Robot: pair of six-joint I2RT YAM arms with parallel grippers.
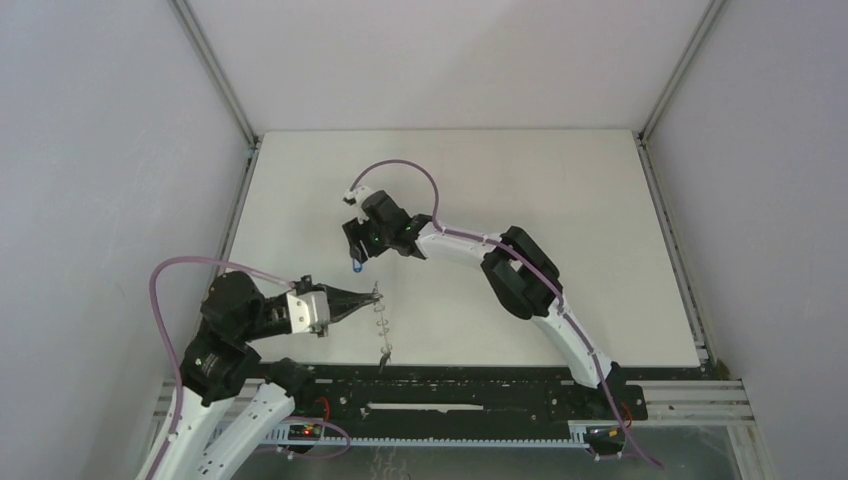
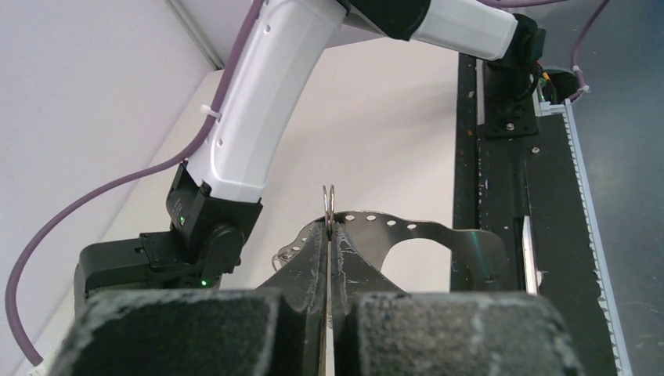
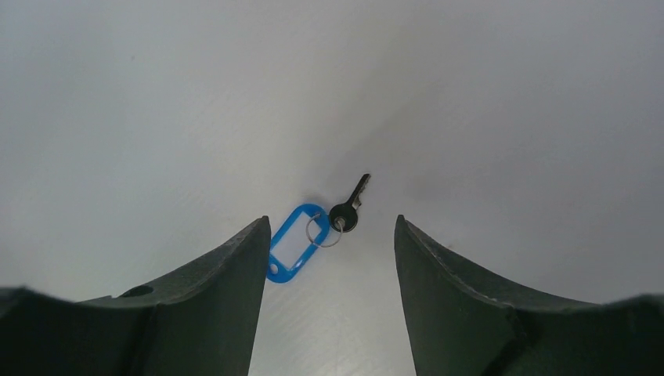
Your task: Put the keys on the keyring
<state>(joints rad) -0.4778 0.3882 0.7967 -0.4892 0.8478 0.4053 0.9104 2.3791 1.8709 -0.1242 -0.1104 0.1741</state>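
Right wrist view: noted black-headed key [image 3: 350, 210] and blue tag [image 3: 291, 244] loose between parted jaws of right gripper [image 3: 330, 222]. Found left gripper [image 2: 328, 229] clamped on keyring [image 2: 330, 202]. Judged threading outstanding.

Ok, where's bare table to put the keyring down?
Bare: the table along its far edge behind the right gripper, and on its right past the right arm. Crowded: left of centre, where the left gripper holds the keyring near the key.

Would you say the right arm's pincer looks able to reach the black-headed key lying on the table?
Probably yes: the right pincer stands open directly over the black-headed key, its fingers either side of the key, whose blue tag lies alongside, with nothing between them and the table.
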